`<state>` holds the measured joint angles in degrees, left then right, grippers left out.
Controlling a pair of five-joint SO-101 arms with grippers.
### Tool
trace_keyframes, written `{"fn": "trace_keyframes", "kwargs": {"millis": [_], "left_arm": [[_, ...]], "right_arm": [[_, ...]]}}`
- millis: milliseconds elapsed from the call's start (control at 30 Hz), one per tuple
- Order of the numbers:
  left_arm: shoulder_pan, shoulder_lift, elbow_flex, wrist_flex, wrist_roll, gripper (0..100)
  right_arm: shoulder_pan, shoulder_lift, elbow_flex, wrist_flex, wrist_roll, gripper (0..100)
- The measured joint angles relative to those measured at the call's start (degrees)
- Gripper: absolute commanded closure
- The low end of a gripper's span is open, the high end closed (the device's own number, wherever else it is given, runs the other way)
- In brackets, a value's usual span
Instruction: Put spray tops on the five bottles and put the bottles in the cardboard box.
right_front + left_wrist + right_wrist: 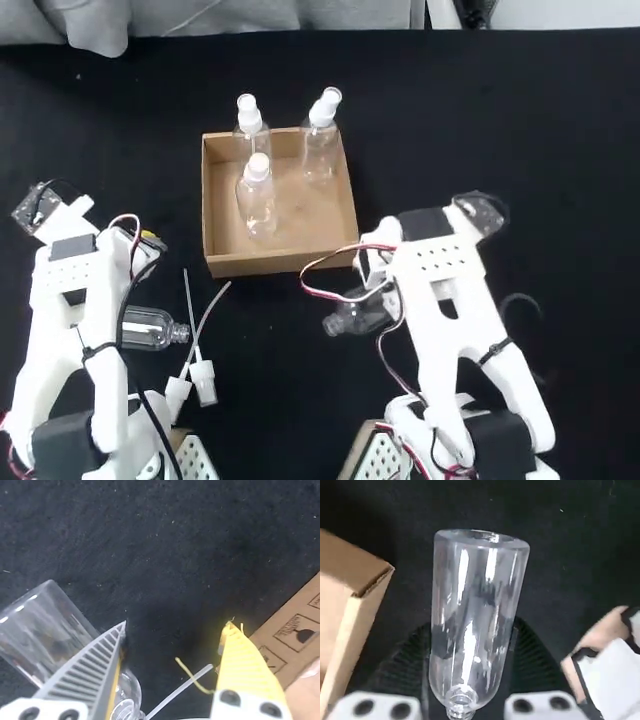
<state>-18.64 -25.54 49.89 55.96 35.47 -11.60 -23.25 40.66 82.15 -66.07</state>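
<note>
The cardboard box [222, 262] holds three clear bottles with white spray tops [256, 195]. My right gripper [378, 298] is shut on a topless clear bottle [472, 625], just off the box's front right corner, and the bottle's open neck [330, 325] points left. My left gripper [175, 627] is open over the black table. A second topless bottle [47, 632] lies against the outside of its grey finger [95, 670]. In the high view this bottle [150, 328] lies by the left arm. Two loose spray tops [200, 380] with long tubes rest in front of the box.
A black cloth [500, 130] covers the table. The box's corner [350, 605] is close beside the held bottle. A spray-top tube [175, 692] runs between the left fingers, with the box wall [292, 632] beyond the yellow finger [242, 665].
</note>
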Motion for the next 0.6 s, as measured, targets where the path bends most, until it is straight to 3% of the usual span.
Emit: {"fn": "trace_keyframes", "kwargs": {"millis": [267,600], "left_arm": [[0.0,0.0,2.46,-3.52,-0.26,73],[0.0,0.0,2.46,-3.78,-0.26,73]], "right_arm": [[0.0,0.0,4.13,-6.95,-0.26,81.2],[0.0,0.0,4.13,-7.65,-0.26,80.5]]}}
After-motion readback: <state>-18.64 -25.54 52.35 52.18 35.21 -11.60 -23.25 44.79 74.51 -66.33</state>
